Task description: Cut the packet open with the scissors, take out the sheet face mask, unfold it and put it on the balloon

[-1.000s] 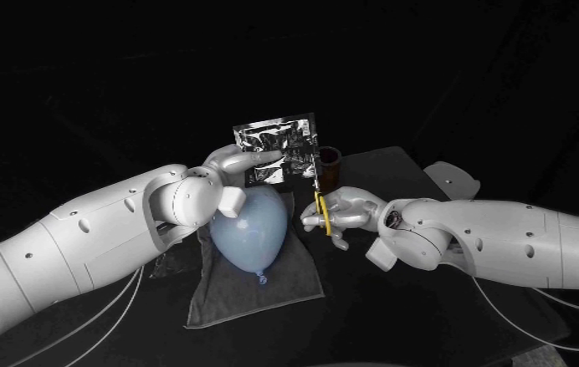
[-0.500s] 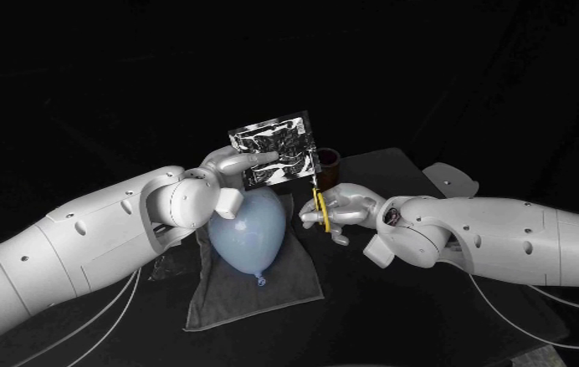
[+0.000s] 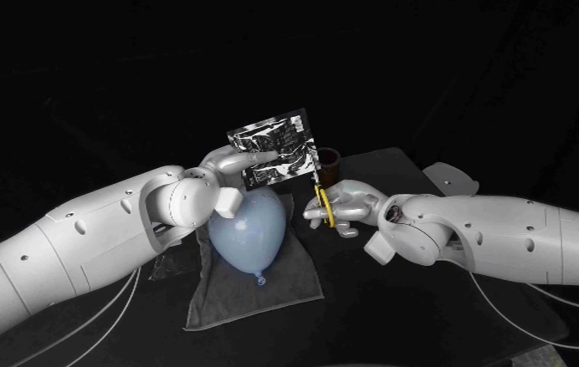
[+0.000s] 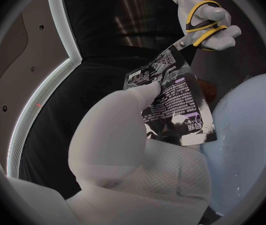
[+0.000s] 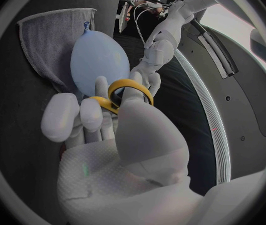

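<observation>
The balloon [image 3: 250,233] is lying on a cloth [image 3: 272,287] on the table [image 3: 398,296]. Above it the left hand [image 3: 235,165] is holding the packet [image 3: 278,150] up. Just right of it, the right hand [image 3: 346,206] is holding the scissors [image 3: 321,196] upright at the packet's right edge. 1 cup [image 3: 330,163] is standing behind them.

one packet [image 3: 276,150], one pair of scissors [image 3: 321,196], one balloon [image 3: 250,231]. one grey cloth [image 3: 259,292] and one dark brown cup [image 3: 328,163]. two hands, a left hand [image 3: 235,165] and a right hand [image 3: 346,207], on two white arms, a left arm [image 3: 84,242] and a right arm [image 3: 507,237]. one black counter [image 3: 398,300].
</observation>
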You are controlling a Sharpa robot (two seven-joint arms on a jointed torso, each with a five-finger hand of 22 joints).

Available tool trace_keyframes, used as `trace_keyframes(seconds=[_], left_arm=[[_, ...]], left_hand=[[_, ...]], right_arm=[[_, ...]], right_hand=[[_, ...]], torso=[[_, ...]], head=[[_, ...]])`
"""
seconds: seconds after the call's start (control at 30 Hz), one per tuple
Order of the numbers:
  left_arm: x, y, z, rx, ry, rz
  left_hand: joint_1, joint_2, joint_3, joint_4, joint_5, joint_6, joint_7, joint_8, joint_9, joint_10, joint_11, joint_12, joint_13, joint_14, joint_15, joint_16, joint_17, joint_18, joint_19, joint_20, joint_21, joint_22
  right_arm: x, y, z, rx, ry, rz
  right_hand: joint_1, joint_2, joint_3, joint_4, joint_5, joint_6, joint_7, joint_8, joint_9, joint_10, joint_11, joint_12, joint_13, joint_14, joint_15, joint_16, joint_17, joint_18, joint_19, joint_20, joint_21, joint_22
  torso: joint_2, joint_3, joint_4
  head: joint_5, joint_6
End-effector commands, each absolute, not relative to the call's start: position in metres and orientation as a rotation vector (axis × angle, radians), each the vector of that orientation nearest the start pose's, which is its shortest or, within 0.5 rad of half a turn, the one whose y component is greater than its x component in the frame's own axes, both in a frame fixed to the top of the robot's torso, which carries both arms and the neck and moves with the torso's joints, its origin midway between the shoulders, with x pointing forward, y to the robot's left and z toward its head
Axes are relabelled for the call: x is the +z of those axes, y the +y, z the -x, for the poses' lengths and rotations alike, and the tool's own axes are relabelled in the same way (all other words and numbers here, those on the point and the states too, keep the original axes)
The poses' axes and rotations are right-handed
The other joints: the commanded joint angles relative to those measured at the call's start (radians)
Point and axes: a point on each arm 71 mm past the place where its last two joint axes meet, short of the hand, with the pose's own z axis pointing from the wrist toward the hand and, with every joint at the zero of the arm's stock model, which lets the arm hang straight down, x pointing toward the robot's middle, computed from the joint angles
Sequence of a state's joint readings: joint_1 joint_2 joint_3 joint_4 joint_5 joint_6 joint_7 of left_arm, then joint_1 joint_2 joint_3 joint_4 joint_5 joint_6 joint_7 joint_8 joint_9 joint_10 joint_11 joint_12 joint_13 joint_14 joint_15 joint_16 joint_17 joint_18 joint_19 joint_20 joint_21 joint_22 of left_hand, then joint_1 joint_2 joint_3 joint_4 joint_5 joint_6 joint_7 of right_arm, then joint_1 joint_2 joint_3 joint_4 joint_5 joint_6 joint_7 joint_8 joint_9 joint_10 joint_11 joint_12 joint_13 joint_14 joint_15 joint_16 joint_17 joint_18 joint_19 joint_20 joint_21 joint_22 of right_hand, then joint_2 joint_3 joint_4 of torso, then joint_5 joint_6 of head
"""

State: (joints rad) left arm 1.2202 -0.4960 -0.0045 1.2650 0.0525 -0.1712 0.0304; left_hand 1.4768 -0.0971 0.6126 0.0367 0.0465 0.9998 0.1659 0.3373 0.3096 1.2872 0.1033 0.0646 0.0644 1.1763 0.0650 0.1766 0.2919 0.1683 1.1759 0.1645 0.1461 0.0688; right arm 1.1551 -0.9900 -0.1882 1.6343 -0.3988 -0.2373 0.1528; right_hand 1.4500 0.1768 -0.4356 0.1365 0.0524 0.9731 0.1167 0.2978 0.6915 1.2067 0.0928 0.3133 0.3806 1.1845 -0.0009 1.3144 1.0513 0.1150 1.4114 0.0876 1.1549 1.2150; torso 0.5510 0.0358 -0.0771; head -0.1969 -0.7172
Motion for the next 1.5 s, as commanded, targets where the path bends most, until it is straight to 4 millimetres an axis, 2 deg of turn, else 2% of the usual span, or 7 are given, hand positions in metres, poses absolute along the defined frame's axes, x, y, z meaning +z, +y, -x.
trace_keyframes(seconds=[0.03,0.17,0.37,0.5,0.7,1.13,1.5], left_arm=[[-0.192,0.087,-0.522,-1.602,1.856,1.228],[-0.193,0.088,-0.522,-1.601,1.855,1.229],[-0.193,0.089,-0.522,-1.599,1.855,1.229],[-0.193,0.089,-0.522,-1.598,1.855,1.229],[-0.193,0.090,-0.522,-1.598,1.857,1.226],[-0.193,0.089,-0.521,-1.595,1.878,1.191],[-0.193,0.091,-0.522,-1.599,1.881,1.181]], left_hand=[[-0.002,0.008,0.005,0.000,0.003,0.006,0.002,0.006,0.070,0.007,0.000,0.002,0.002,0.004,0.000,0.001,0.002,0.017,0.005,0.001,0.004,0.001],[-0.003,0.008,0.005,0.000,0.003,0.007,0.002,0.007,0.070,0.007,0.000,0.002,0.002,0.005,0.000,0.001,0.002,0.017,0.006,0.001,0.004,0.001],[-0.003,0.008,0.005,0.000,0.003,0.007,0.002,0.007,0.070,0.007,0.000,0.002,0.002,0.005,0.000,0.001,0.002,0.017,0.006,0.001,0.004,0.001],[-0.003,0.008,0.006,-0.001,0.003,0.007,0.002,0.007,0.071,0.008,-0.001,0.002,0.002,0.005,0.000,0.001,0.002,0.017,0.006,0.000,0.004,0.001],[-0.004,0.008,0.006,-0.001,0.003,0.007,0.002,0.007,0.071,0.008,-0.001,0.002,0.002,0.005,0.000,0.001,0.003,0.017,0.006,0.000,0.004,0.001],[-0.006,0.008,0.007,-0.003,0.003,0.007,0.002,0.008,0.073,0.011,-0.001,0.003,0.002,0.007,-0.001,0.002,0.004,0.017,0.009,-0.001,0.005,0.001],[-0.006,0.008,0.007,-0.004,0.003,0.007,0.002,0.009,0.074,0.011,-0.001,0.003,0.002,0.008,-0.001,0.002,0.004,0.017,0.009,-0.001,0.005,0.001]], right_arm=[[-0.249,-0.241,-0.428,1.236,1.895,-0.852],[-0.249,-0.241,-0.428,1.238,1.897,-0.850],[-0.247,-0.241,-0.426,1.254,1.895,-0.841],[-0.247,-0.241,-0.426,1.259,1.890,-0.838],[-0.246,-0.243,-0.425,1.259,1.887,-0.837],[-0.244,-0.243,-0.427,1.270,1.875,-0.841],[-0.239,-0.247,-0.433,1.281,1.870,-0.885]], right_hand=[[0.009,0.022,-0.028,-0.004,-0.004,0.010,-0.004,0.006,0.007,0.063,-0.051,0.008,0.008,0.023,-0.018,0.003,0.006,-0.018,0.007,-0.003,0.008,0.007],[-0.007,0.008,-0.029,0.001,-0.004,-0.012,0.004,-0.005,0.011,0.035,-0.043,-0.007,0.012,0.020,-0.015,-0.004,-0.003,-0.015,0.000,-0.005,-0.011,-0.008],[-0.028,-0.016,-0.026,-0.010,-0.003,-0.125,0.069,-0.099,-0.020,-0.128,0.023,-0.124,-0.044,-0.064,0.043,-0.046,-0.070,0.006,-0.066,0.040,-0.137,-0.112],[-0.036,-0.026,-0.026,-0.019,-0.003,-0.182,0.077,-0.140,-0.038,-0.196,0.039,-0.168,-0.082,-0.143,0.058,-0.077,-0.130,0.024,-0.115,0.060,-0.221,-0.180],[-0.048,-0.036,-0.026,-0.028,-0.004,-0.223,0.090,-0.163,-0.049,-0.261,0.055,-0.194,-0.125,-0.261,0.075,-0.119,-0.212,0.049,-0.190,0.078,-0.348,-0.283],[-0.052,-0.029,-0.025,-0.033,-0.004,-0.191,0.091,-0.146,-0.046,-0.232,0.054,-0.166,-0.142,-0.253,0.076,-0.096,-0.199,0.044,-0.171,0.082,-0.313,-0.260],[-0.050,-0.006,-0.026,-0.058,-0.003,-0.111,0.059,-0.119,-0.050,-0.022,0.008,-0.077,-0.135,-0.130,0.036,-0.033,-0.128,0.011,-0.072,0.047,-0.129,-0.120]], torso=[[0.000,-0.0004,0.0004],[0.000,-0.0003,0.0008],[0.000,-0.0003,0.0004],[0.000,0.0003,0.0001],[0.000,0.0001,-0.0006],[0.001,0.0005,-0.0001],[0.001,0.0004,-0.0003]], head=[[0.001,0.000],[0.002,0.002],[0.003,0.004],[0.003,0.006],[0.001,0.007],[0.002,0.012],[-0.002,0.009]])
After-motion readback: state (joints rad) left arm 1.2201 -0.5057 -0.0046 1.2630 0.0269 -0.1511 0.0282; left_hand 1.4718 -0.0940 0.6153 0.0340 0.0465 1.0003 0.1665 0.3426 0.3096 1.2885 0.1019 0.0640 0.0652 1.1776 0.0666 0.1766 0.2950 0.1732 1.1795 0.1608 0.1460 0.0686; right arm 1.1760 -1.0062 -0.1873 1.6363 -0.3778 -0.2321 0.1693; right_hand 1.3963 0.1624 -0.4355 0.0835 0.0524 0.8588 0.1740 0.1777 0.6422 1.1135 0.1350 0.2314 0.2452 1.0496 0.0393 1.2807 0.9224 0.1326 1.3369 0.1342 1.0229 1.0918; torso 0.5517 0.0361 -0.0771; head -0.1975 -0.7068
